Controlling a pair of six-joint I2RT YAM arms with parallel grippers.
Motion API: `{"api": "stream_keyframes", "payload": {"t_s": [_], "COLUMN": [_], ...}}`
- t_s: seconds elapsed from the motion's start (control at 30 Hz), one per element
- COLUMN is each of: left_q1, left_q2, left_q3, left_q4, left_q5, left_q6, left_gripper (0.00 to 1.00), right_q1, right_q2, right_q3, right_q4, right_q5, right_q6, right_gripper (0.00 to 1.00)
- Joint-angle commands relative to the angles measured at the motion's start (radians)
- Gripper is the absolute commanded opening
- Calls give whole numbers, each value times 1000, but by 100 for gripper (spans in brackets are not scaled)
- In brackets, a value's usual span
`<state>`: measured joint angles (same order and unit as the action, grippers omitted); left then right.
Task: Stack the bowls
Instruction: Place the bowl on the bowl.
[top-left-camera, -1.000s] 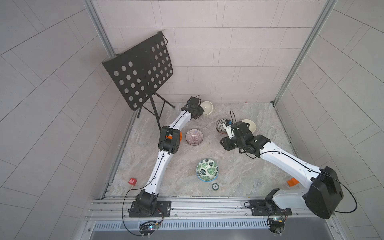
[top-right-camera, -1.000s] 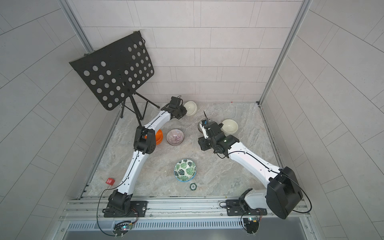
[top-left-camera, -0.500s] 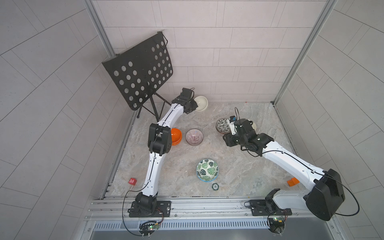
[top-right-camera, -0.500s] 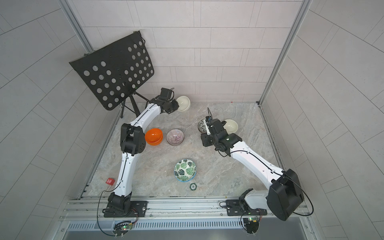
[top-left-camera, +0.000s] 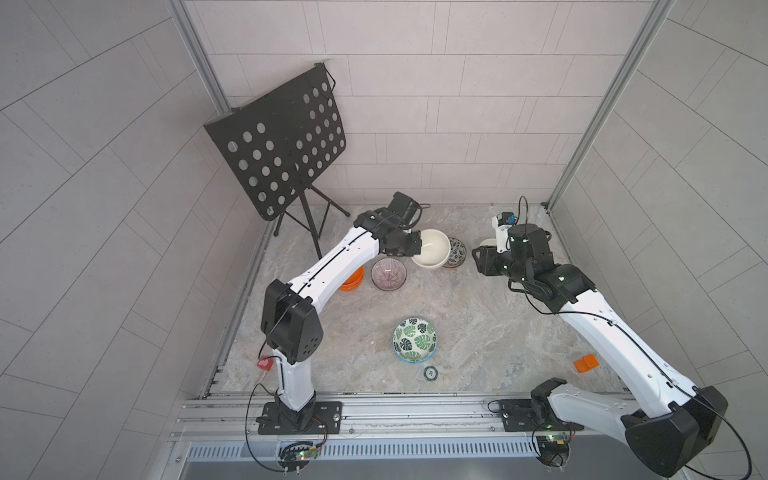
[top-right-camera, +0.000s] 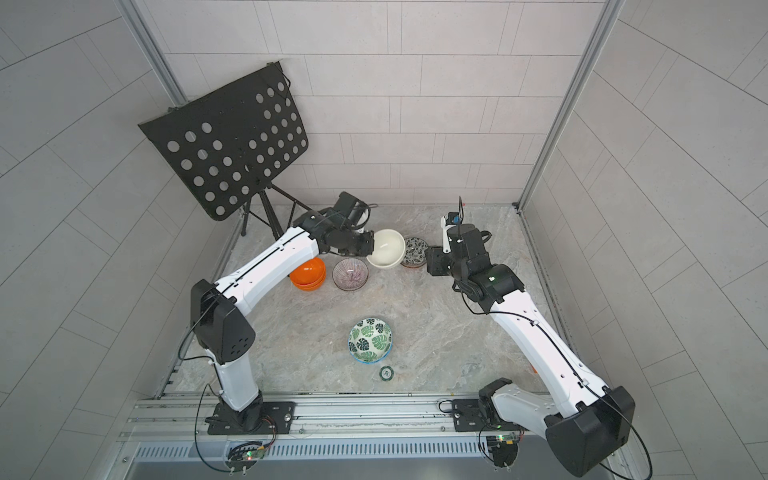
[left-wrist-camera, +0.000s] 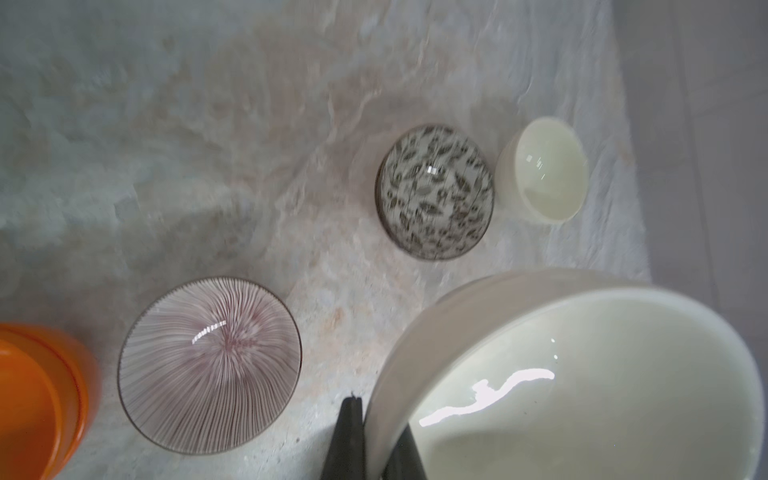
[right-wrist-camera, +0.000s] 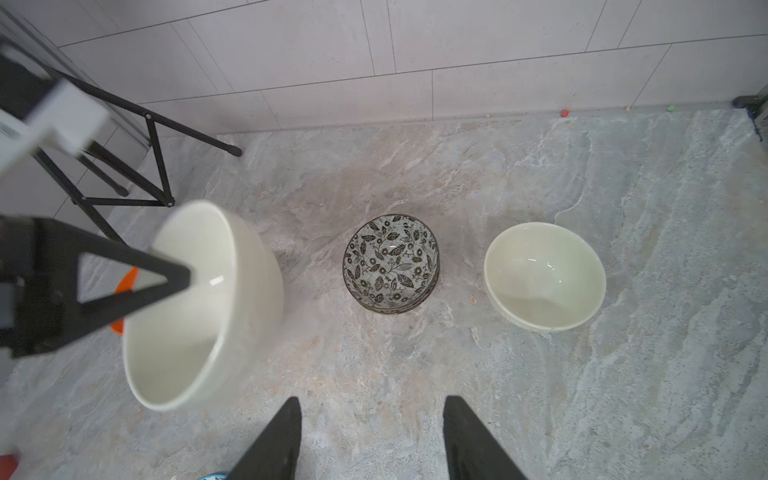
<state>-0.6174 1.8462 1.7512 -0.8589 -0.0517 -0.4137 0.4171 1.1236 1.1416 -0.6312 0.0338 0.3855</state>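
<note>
Surface: grey marble-look tabletop (top-left-camera: 478, 332) | Item: cream-white glazed ceramic bowl (top-left-camera: 432, 249), aloft, tilted, near black-and-white leaf-print bowl (top-left-camera: 456, 251) | Left gripper (left-wrist-camera: 376, 432): pinching its rim | Right gripper (right-wrist-camera: 372, 401): parted, empty | Handling: likely rigid, slick, breakable; rim-hold.

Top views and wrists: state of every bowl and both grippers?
Held cream-white bowl: lifted, tilted.
Second cream-white bowl: upright on table, empty.
Black-and-white leaf-print bowls: nested pair.
Plain orange bowls: nested pair.
Purple radial-striped bowl: upright on table.
Green leaf-print bowl: upright on table.
Left gripper: shut on held cream-white bowl's rim.
Right gripper: open, empty.
</note>
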Motion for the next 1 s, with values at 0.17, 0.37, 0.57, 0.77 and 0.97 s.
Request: {"api": "stream_keyframes", "payload": {"t_s": [0.17, 0.37, 0.57, 0.77, 0.97], "left_q1": [-53, -94, -112, -114, -117], "left_q2": [-79, -64, -63, -50, -25], "left_q3": [-36, -34, -42, -41, -34], "left_q4": [-29, -42, -42, -30, -32], "left_q5": [-140, -182, -212, -206, -196], "left_q6": [11, 15, 19, 26, 27], "left_gripper": [0, 0, 0, 0, 0], "right_q1": [47, 86, 93, 99, 102], "right_q2": [-39, 22, 152, 236, 288], "right_q3": [-69, -98, -47, -22, -26], "right_q4": [32, 111, 160, 173, 190], "right_q5": [-74, -103, -139, -157, -150], "right_q6": [50, 69, 69, 66, 62], "right_gripper": [56, 54, 53, 51, 43]}}
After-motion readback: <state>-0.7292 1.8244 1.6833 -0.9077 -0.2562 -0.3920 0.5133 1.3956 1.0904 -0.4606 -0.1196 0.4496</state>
